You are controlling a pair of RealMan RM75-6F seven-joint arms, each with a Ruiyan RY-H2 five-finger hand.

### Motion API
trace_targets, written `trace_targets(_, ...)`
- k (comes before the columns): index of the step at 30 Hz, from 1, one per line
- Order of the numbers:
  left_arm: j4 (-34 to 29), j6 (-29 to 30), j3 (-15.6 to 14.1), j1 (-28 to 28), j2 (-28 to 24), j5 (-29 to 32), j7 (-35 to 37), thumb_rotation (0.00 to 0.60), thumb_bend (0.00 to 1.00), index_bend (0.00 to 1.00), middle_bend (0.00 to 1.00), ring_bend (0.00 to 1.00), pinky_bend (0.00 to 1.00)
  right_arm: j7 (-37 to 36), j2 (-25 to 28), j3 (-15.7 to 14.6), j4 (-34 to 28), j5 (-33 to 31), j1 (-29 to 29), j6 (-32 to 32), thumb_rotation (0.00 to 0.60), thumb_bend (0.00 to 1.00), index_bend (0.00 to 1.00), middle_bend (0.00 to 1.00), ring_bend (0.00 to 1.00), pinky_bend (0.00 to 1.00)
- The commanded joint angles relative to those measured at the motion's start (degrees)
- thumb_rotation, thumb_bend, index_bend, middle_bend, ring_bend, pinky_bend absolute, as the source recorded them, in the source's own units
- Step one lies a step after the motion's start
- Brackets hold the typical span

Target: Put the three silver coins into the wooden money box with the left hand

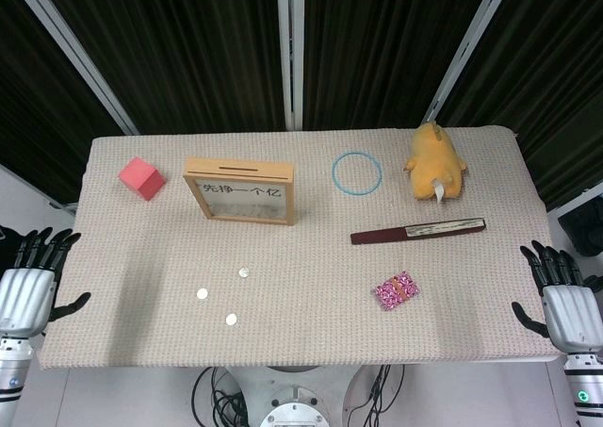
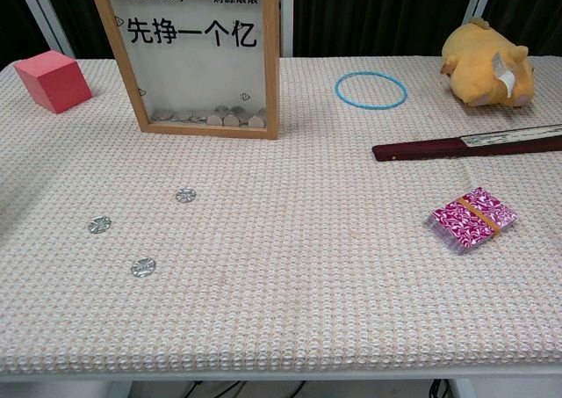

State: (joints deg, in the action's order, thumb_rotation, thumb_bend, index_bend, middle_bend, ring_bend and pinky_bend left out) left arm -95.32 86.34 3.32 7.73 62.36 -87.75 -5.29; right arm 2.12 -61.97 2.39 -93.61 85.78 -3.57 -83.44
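Note:
Three silver coins lie on the woven table cover: one [image 1: 244,272] nearest the box, one [image 1: 201,294] to its left, one [image 1: 231,320] closest to the front edge. The chest view shows the same coins [image 2: 185,195], [image 2: 99,225], [image 2: 142,266]. The wooden money box [image 1: 239,191] stands upright behind them, glass front with black characters, a slot on top, several coins inside [image 2: 211,116]. My left hand [image 1: 28,286] hangs open off the table's left edge, far from the coins. My right hand [image 1: 565,300] is open beyond the right edge. Neither hand appears in the chest view.
A red cube [image 1: 141,177] sits at the back left. A blue ring [image 1: 356,173] and a yellow plush toy [image 1: 435,161] lie at the back right. A closed dark folding fan [image 1: 417,230] and a pink patterned packet [image 1: 395,290] rest right of centre.

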Motion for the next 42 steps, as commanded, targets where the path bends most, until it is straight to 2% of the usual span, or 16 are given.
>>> trace_targets(1, 0.1, 0.0, -0.1, -0.1, 0.0, -0.1, 0.1, 0.600, 0.14, 0.13, 0.09, 0.00, 0.00, 0.0, 0.0, 0.0, -0.2, 0.3, 0.0, -0.2, 0.600, 0.22, 0.00, 0.00, 0.00, 0.00)
trace_targets(11, -0.4, -0.2, -1.0, -0.2, -0.1, -1.5, -0.1, 0.600, 0.14, 0.13, 0.09, 0.00, 0.00, -0.7, 0.4, 0.1, -0.7, 0.8, 0.1, -0.9, 0.600, 0.22, 0.00, 0.00, 0.00, 0.00)
trace_targets(17, -2.6, -4.3, -3.9, 1.3, 1.4, -4.8, 1.4, 0.600, 0.14, 0.15, 0.10, 0.00, 0.00, -1.4, 0.6, 0.7, -0.8, 0.6, 0.4, -2.0, 0.600, 0.22, 0.00, 0.00, 0.00, 0.00)
trace_targets(23, 1.0, -8.0, -3.5, 3.8, 6.9, -4.9, 1.7, 0.600, 0.14, 0.16, 0.10, 0.00, 0.00, -1.5, 1.1, 0.7, -0.8, 0.1, 0.6, -1.8, 0.600, 0.22, 0.00, 0.00, 0.00, 0.00)
trace_targets(28, 7.6, -10.9, -3.1, 6.3, 12.3, -5.2, -1.2, 0.600, 0.14, 0.21, 0.10, 0.00, 0.00, -1.4, 1.5, 0.5, -1.1, 0.1, 1.0, -2.3, 0.600, 0.22, 0.00, 0.00, 0.00, 0.00)
trace_targets(36, 14.0, -15.4, -3.8, 8.8, 17.8, -4.1, 3.3, 0.600, 0.14, 0.29, 0.11, 0.00, 0.00, -1.1, 1.6, 0.5, -1.4, 0.3, 1.2, -2.4, 0.600, 0.22, 0.00, 0.00, 0.00, 0.00)
trace_targets(42, 18.1, -16.2, -4.3, 9.7, 21.5, -4.1, 5.9, 0.600, 0.14, 0.30, 0.12, 0.00, 0.00, -0.8, 1.4, 0.4, -1.5, 0.2, 0.8, -1.6, 0.600, 0.22, 0.00, 0.00, 0.00, 0.00)
